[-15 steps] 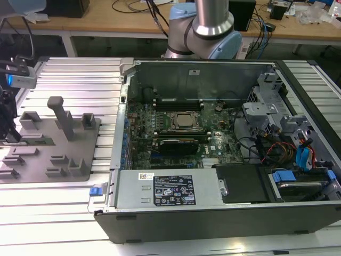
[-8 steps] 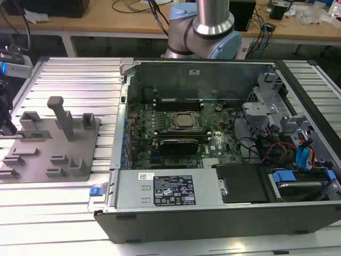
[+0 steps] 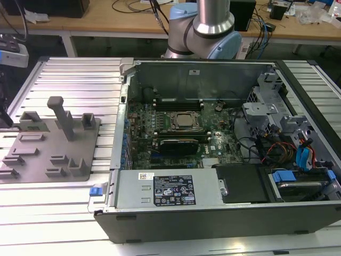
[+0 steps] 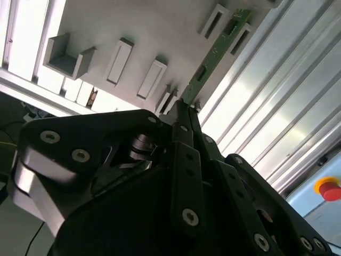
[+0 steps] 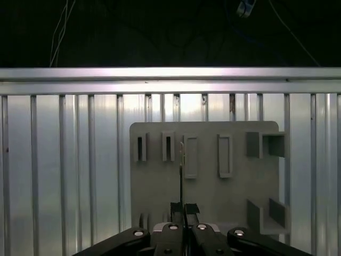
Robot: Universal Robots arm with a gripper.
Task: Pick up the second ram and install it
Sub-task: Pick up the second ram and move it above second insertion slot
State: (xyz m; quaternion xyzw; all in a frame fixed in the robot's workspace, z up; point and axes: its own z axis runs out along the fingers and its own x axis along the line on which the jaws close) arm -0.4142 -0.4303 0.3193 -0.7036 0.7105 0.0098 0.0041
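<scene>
One end of the second ram (image 4: 216, 50) sits clamped in the closed pincer (image 4: 184, 105).

No print here can be read. A black-and-white label (image 3: 174, 192) and a small white sticker (image 3: 146, 176) sit on the computer case's metal power-supply cover (image 3: 130, 194), their lettering too fine to make out (likewise any marking on the second ram (image 4: 216, 53) clamped in the gripper (image 4: 184, 104)).

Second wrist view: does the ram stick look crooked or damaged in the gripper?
Nothing stands out. The ram stick runs straight out from the shut gripper, no visible damage, over the grey fixture tray. The first wrist view shows it edge-on, untilted.
</scene>
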